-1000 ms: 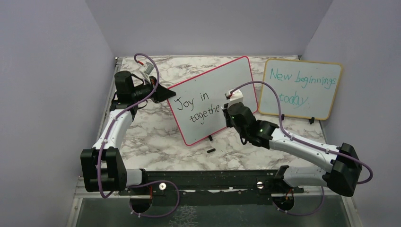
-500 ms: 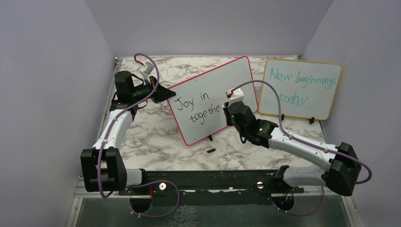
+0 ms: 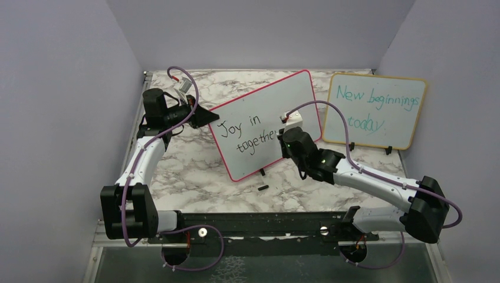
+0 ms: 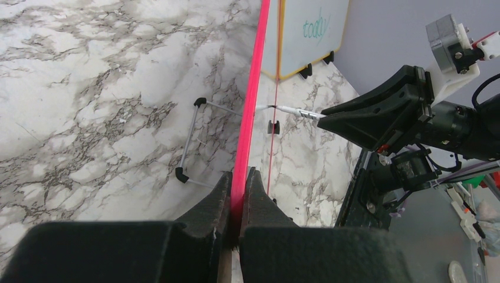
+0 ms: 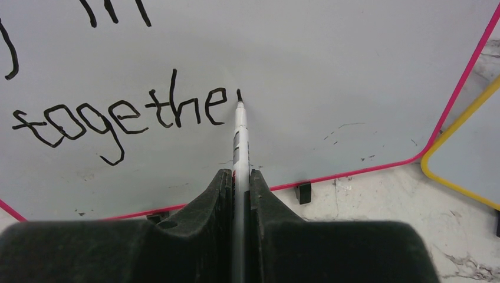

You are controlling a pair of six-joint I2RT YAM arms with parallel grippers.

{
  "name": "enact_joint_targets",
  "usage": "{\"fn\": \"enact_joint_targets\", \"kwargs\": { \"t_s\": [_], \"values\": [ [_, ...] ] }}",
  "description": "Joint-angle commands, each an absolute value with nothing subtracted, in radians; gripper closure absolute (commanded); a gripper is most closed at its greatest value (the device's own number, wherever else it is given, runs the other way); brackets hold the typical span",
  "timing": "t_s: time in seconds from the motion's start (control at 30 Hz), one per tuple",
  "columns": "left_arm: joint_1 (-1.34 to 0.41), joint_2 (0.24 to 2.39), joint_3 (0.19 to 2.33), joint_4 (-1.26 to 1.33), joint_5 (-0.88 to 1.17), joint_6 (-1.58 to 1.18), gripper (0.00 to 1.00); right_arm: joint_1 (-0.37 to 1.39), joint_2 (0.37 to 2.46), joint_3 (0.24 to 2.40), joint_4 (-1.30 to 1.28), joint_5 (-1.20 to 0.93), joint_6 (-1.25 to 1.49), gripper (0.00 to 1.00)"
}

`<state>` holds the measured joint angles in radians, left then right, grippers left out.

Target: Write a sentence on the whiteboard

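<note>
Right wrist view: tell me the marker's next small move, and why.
Probably a short downward stroke, starting an r. The marker, shut in the right gripper, has its tip on the whiteboard just right of the sentence, which ends at "togethe", with only a dot; the left gripper clamps the whiteboard's edge.

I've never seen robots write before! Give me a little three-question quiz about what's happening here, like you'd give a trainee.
1. True or false: the left gripper is clamped on the whiteboard's red edge.
2. The right gripper holds: A) an eraser, B) a marker, C) nothing.
3. Which letters of the black sentence's lower line are finished?
Key: 1 true. 2 B. 3 "togethe"; the marker tip touches the whiteboard just after the last e.
</note>
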<state>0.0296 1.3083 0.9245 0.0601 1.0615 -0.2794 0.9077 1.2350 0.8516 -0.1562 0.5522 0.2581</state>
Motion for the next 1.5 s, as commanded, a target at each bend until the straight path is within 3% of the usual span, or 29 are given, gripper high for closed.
{"fn": "enact_joint_targets", "kwargs": {
  "t_s": [0.0,1.47],
  "values": [
    [0.020,1.342,0.908,-0.026,0.940,-0.169,1.00,0.900,1.234,0.837,-0.206,0.560,0.289,1.00],
    [0.020,1.342,0.909,-0.026,0.942,-0.170,1.00,0.875,1.250,0.890,-0.135,0.551,0.235,0.99]
  ]
}}
